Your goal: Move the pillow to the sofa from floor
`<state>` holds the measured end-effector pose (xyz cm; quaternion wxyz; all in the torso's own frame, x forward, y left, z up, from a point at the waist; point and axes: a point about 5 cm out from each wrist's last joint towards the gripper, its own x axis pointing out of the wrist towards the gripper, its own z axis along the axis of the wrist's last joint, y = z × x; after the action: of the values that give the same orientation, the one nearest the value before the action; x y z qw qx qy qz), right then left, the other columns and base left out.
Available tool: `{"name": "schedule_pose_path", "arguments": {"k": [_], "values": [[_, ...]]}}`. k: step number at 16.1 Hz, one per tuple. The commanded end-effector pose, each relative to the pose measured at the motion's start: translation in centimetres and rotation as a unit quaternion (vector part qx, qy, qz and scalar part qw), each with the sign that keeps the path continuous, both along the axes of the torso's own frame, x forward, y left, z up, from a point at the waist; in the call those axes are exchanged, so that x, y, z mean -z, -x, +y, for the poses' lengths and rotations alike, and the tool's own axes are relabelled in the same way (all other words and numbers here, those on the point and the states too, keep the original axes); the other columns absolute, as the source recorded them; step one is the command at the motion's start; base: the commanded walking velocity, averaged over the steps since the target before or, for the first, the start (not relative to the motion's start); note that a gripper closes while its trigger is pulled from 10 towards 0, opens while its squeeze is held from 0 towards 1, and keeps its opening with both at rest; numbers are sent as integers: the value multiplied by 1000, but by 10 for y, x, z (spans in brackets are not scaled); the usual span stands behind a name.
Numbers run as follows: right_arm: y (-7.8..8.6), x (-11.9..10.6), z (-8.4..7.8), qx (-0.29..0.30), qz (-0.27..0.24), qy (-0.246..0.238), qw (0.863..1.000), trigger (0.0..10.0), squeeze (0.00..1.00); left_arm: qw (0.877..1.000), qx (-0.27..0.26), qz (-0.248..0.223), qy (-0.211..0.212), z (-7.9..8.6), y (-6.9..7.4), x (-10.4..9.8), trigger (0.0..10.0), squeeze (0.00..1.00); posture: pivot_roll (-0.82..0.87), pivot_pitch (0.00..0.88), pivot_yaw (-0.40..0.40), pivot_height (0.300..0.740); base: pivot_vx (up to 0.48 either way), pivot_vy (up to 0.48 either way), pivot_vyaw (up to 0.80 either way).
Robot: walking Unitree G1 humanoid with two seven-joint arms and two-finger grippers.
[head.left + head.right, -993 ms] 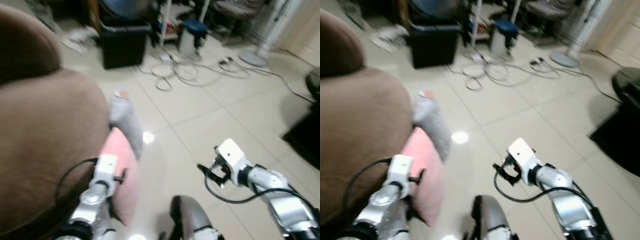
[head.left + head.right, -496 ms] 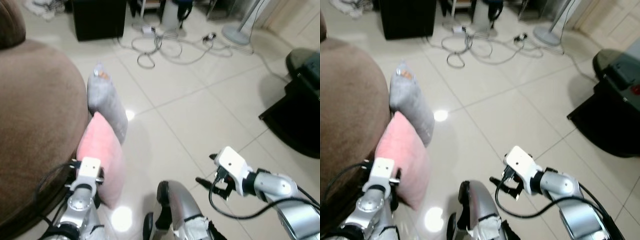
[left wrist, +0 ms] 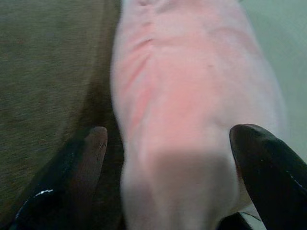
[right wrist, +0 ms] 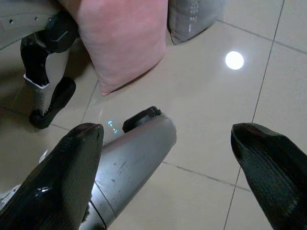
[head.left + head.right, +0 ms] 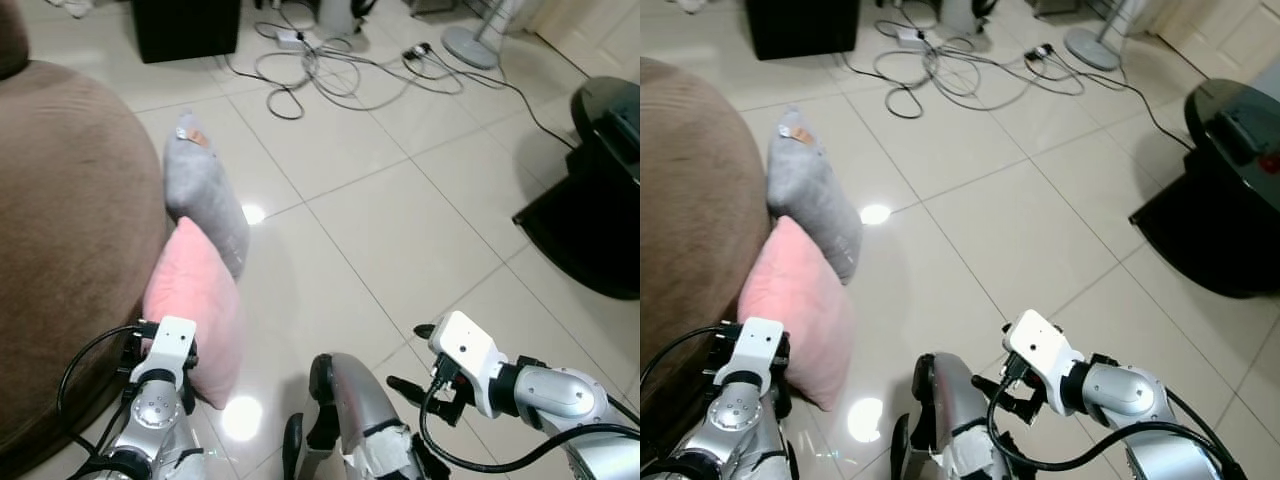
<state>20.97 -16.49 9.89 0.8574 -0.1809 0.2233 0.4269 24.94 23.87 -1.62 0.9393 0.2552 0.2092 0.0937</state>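
The pink pillow (image 5: 195,310) stands on the floor against the sofa (image 5: 70,230), not yet lifted. The left gripper (image 3: 168,158) straddles its end with fingers spread, nothing grasped; the right gripper (image 4: 165,148) hangs open over tiles.

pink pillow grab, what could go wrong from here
1. The left gripper is open with its fingers astride the pink pillow, one finger close against the sofa; closing could catch the sofa fabric.
2. The grey pillow leans right next to the pink one, so a lift may topple it.
3. The pillow is soft and wide, so a pinch at one end may let it sag or slip.
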Motion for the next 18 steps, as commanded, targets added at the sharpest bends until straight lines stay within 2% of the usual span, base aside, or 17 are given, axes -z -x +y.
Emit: {"name": "schedule_pose_path", "arguments": {"k": [1, 2, 3, 6, 9, 18], "values": [[2, 0, -5, 3, 9, 10, 1000, 10000, 0, 999, 10, 45, 15, -12, 15, 17, 10000, 0, -159, 244, -316, 584, 0, 0, 0], [2, 0, -5, 4, 9, 10, 1000, 10000, 0, 999, 11, 46, 15, -12, 16, 18, 10000, 0, -159, 244, -316, 584, 0, 0, 0], [3, -1, -5, 3, 9, 11, 1000, 10000, 0, 998, 17, 55, 14, -14, 17, 20, 7294, 0, -162, 243, -316, 584, 0, 0, 0], [8, 0, -3, -13, 15, 17, 1000, 10000, 0, 997, 22, 80, 5, -13, 20, 24, 0, 0, -165, 237, -317, 584, 0, 0, 0], [18, 2, -1, -44, 26, 23, 998, 10000, 0, 995, 23, 92, -5, -11, 22, 26, 0, 0, -165, 237, -317, 584, 0, 0, 0], [21, 0, 0, -51, 26, 20, 998, 10000, 0, 994, 34, 105, -7, -12, 27, 29, 0, 0, -166, 230, -320, 584, 0, 0, 0]]}}
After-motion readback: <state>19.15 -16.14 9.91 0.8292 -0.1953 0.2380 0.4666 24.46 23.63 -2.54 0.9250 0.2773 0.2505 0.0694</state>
